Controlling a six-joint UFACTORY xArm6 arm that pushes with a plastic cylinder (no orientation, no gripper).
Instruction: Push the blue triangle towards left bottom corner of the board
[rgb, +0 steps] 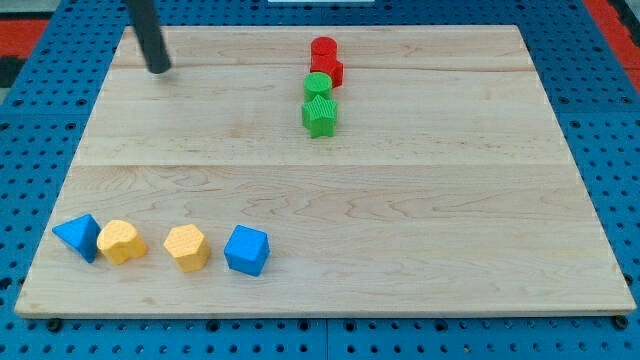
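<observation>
Standing nearly upright near the wooden board's (400, 200) top-left corner, the dark rod is leaning slightly toward the view's left as it rises, and my tip (160, 70) is resting on bare wood, well apart from every block. It is a plain rod end, with nothing to open or shut. The blue triangle (78, 237) is lying near the board's bottom-left corner, its wedge point facing the view's left, touching a yellow block (121, 241) on its right. Further right are sitting another yellow block (187, 246) and a blue cube (246, 249). Toward the board's top centre, two red blocks (325, 60) and two green blocks (319, 105) are clustering.
</observation>
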